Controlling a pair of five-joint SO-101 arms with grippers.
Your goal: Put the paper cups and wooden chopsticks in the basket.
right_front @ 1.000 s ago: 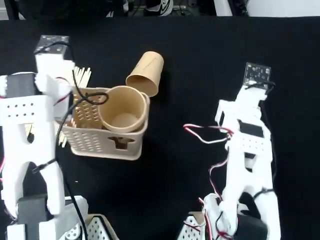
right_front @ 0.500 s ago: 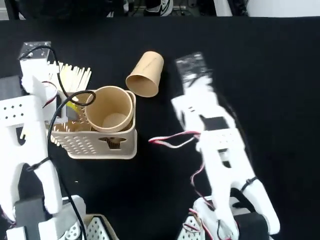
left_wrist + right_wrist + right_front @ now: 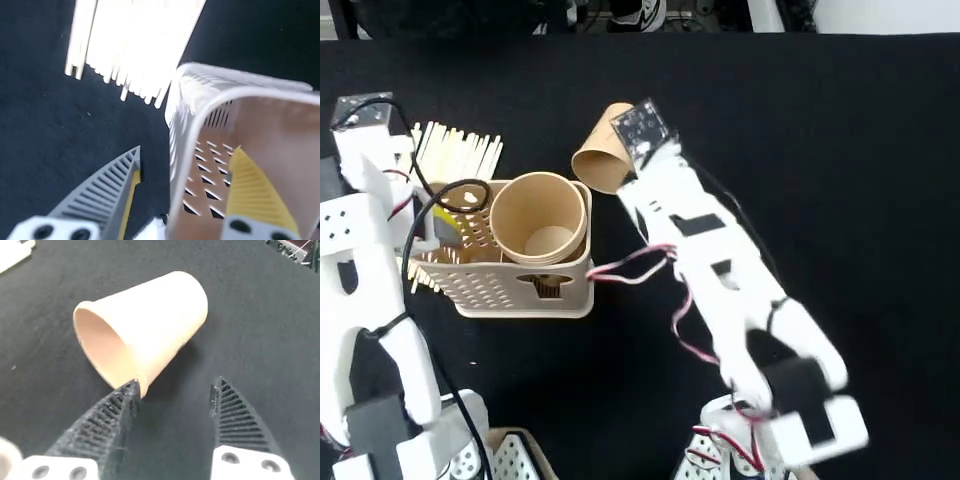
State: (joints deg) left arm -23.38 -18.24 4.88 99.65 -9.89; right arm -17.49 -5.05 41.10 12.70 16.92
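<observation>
1. Tabletop [image 3: 840, 150], black and matte: the task items are grouped toward the left arm's side in the high view.
2. Beige perforated plastic basket [image 3: 520, 290]: upright, with one tan paper cup [image 3: 538, 215] standing inside it. Left gripper [image 3: 186, 150] is released and straddles the basket's wall, yellow-faced finger inside, grey finger outside with a gap showing.
3. Right gripper [image 3: 176, 385]: spread wide, low over the table, nothing held. One fingertip sits at the rim of the second tan paper cup [image 3: 145, 335], which lies on its side just behind the basket, mouth toward the basket.
4. Step in hand, as I judge it: grasp the lying cup. I would advance until the jaws flank the cup's body rather than its rim, then close softly. Thin paper crushes, and a one-sided nudge will likely roll it.
5. Pale wooden chopsticks [image 3: 455, 155]: a loose bundle flat on the table, just behind the basket's far corner beside the left arm, not yet collected.
</observation>
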